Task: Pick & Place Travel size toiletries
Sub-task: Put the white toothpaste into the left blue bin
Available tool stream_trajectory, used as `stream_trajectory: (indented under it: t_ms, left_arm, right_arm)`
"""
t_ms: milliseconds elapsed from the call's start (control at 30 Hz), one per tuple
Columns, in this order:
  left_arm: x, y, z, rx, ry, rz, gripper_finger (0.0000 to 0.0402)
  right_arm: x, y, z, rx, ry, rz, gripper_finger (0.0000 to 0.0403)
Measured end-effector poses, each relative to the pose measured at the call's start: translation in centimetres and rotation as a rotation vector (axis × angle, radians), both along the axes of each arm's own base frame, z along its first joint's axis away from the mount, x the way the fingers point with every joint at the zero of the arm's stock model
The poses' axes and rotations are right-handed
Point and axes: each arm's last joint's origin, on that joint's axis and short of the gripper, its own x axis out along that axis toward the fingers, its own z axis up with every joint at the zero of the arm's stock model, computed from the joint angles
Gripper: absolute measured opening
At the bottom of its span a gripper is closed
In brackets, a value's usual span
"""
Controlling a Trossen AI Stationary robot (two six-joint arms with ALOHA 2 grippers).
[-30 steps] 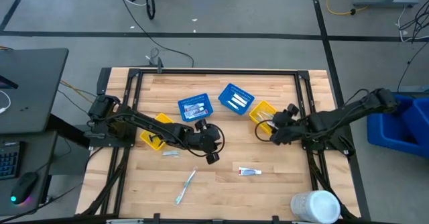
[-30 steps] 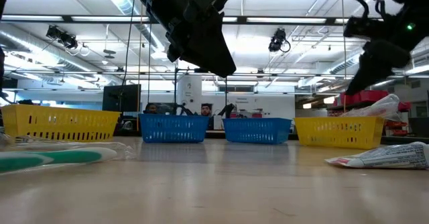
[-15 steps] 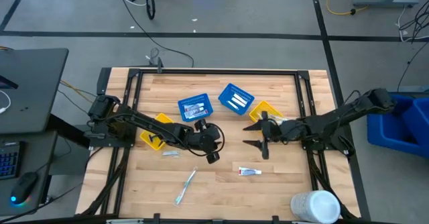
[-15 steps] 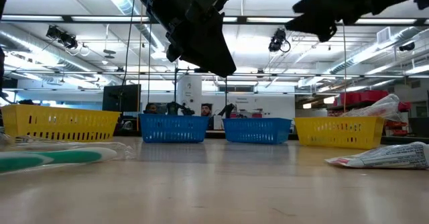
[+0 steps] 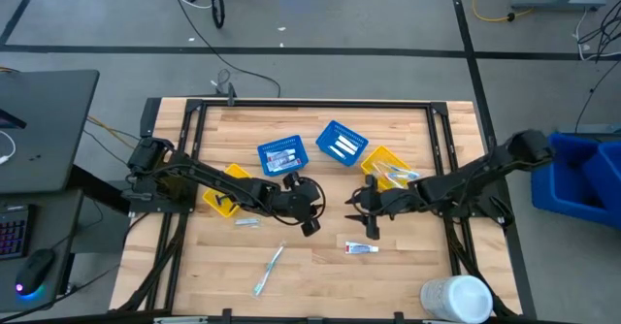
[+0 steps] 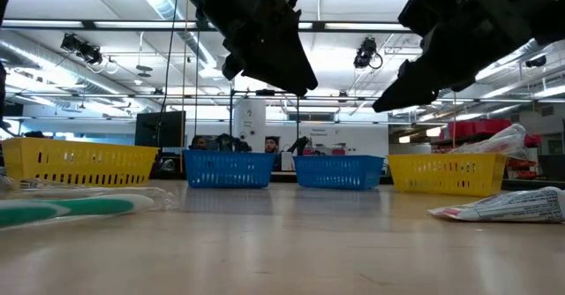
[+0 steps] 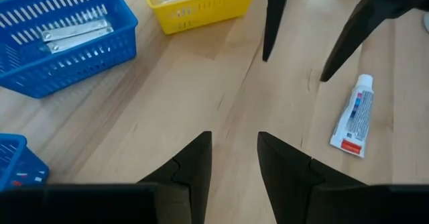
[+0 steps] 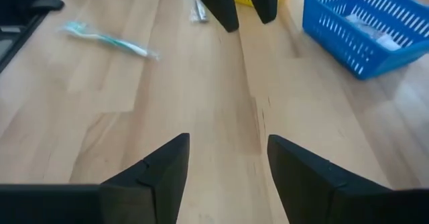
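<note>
A white tube with red and blue marks (image 5: 361, 248) lies flat on the wood, also seen in the left wrist view (image 7: 354, 117) and at the right of the low view (image 6: 508, 205). A white and teal toothbrush (image 5: 269, 269) lies toward the near edge, and a small silvery item (image 5: 246, 222) rests by the left yellow basket. My right gripper (image 5: 369, 212) is open and hangs in the air just on the far side of the tube. My left gripper (image 5: 309, 225) is open above the table's middle and touches nothing.
Two blue mesh baskets (image 5: 282, 156) (image 5: 342, 143) sit toward the far side, each holding items. Yellow baskets stand at the right (image 5: 386, 167) and the left (image 5: 225, 190). A large white cylinder (image 5: 456, 298) stands at the near right corner. Bare wood lies between the two grippers.
My right gripper has left the right yellow basket, moving toward the table's left and near edge. It has turned and now hangs beside the white tube. My left arm has kept still and no item on the table has shifted.
</note>
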Motion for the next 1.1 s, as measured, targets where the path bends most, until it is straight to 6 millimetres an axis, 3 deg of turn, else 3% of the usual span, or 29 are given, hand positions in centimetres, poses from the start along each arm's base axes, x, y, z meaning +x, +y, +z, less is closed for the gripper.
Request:
stream_trajectory:
  t_ms: [467,800,1100]
  left_arm:
    - [-0.1,-0.5,0.0,-0.031,0.009,-0.045,0.0128]
    - [-1.2,-4.5,-0.1,-0.119,0.042,-0.256,0.0128]
    - [-2.7,-8.1,-0.2,-0.169,0.042,-0.313,0.0128]
  right_arm:
    - [0.2,0.3,0.0,0.086,-0.004,0.043,0.0179]
    - [0.3,0.7,0.3,0.156,-0.024,0.145,0.0175]
    - [0.3,0.9,0.3,0.206,-0.016,0.132,0.0183]
